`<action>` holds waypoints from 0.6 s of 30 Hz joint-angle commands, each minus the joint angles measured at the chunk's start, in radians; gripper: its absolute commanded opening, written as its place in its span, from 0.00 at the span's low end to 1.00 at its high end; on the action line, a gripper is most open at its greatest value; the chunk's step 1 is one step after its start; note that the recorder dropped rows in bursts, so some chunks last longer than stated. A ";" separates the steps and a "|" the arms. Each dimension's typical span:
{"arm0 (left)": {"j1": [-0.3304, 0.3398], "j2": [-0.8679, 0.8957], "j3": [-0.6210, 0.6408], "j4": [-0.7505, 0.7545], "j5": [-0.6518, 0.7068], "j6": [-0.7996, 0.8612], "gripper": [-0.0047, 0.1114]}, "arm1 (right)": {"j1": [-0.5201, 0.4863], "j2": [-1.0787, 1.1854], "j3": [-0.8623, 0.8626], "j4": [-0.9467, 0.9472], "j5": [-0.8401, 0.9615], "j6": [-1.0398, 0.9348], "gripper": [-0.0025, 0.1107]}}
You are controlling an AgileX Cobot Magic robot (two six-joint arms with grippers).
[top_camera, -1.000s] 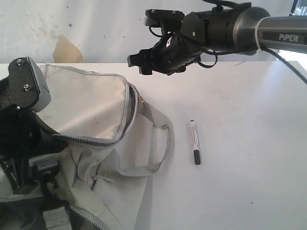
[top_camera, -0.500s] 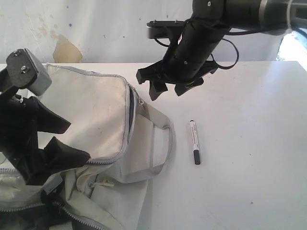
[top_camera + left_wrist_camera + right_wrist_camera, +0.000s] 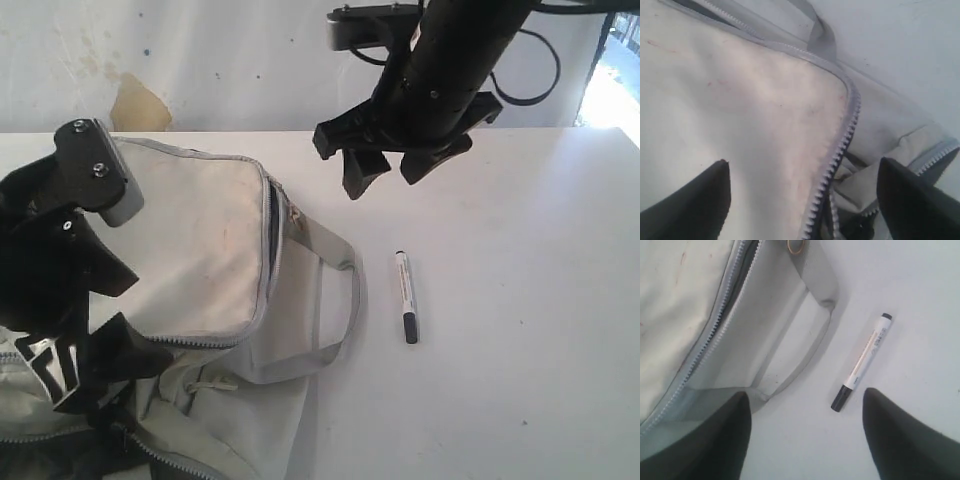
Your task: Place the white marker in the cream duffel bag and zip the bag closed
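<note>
The white marker lies flat on the bare white counter, well in from the far edge. Its black cap points toward the near edge and its barrel runs roughly front to back. It touches nothing. Just to its left sits the grey webbing handle of the cream duffel bag, apart from the pen.

The bag sprawls over the counter's left side, its top panel stained faintly pink. A grey zipper curves along that panel's right side, with a dark gap showing beside it.

The right gripper hangs in the air above the counter, between the marker and the far edge. Its black arm drops steeply from the top of the exterior view, with cables looped beside it. The two fingers are spread wide, point down and grip nothing. In the right wrist view, the marker lies on the counter in the span between the parted fingers of the gripper. The handle and the bag lie beside the marker.

The left gripper hovers low over the bag's top panel, its wrist angled in from the counter's left edge. Its fingers are also apart and empty. In the left wrist view, the splayed fingers of the gripper frame the bag and a run of the zipper's teeth.
</note>
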 commanded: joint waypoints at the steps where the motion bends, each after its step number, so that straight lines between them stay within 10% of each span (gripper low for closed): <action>1: -0.046 0.015 -0.006 -0.017 -0.054 -0.029 0.85 | -0.011 -0.055 0.014 -0.054 0.044 0.050 0.55; 18: -0.128 0.126 -0.004 0.073 -0.215 -0.034 0.77 | -0.140 -0.211 0.325 -0.114 -0.055 0.100 0.50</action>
